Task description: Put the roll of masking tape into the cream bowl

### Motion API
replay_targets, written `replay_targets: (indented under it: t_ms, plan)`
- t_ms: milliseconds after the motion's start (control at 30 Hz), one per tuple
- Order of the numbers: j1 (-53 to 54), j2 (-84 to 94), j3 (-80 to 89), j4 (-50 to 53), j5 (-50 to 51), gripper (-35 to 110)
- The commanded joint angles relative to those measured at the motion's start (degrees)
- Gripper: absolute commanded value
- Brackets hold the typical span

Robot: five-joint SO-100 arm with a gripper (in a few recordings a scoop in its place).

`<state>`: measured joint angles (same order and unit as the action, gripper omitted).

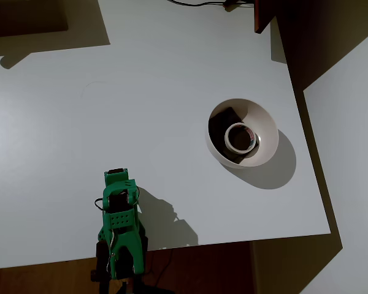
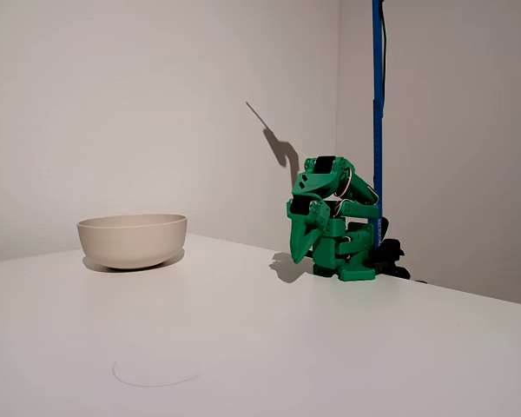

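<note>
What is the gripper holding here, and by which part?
Nothing: the gripper is folded back near the arm's base, holding nothing. The roll of masking tape already lies inside the cream bowl.

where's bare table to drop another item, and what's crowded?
Free: the wide stretch of table left of the bowl and above the folded arm in the overhead view; also the strip between arm and bowl. Crowded: the bowl itself, holding the tape on a dark block, and the bottom edge around the pincer.
</note>
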<state>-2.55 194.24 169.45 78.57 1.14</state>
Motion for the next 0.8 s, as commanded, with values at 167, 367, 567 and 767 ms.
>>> replay_targets:
  t_ms: [167, 367, 567, 767]
  plan:
    - [1.41, 0.00, -2.46, 0.88, 2.20, -4]
    - [1.41, 0.00, -2.46, 0.88, 2.20, -7]
    - [1.41, 0.00, -2.46, 0.88, 2.20, -8]
    - [1.41, 0.00, -2.46, 0.88, 2.20, -8]
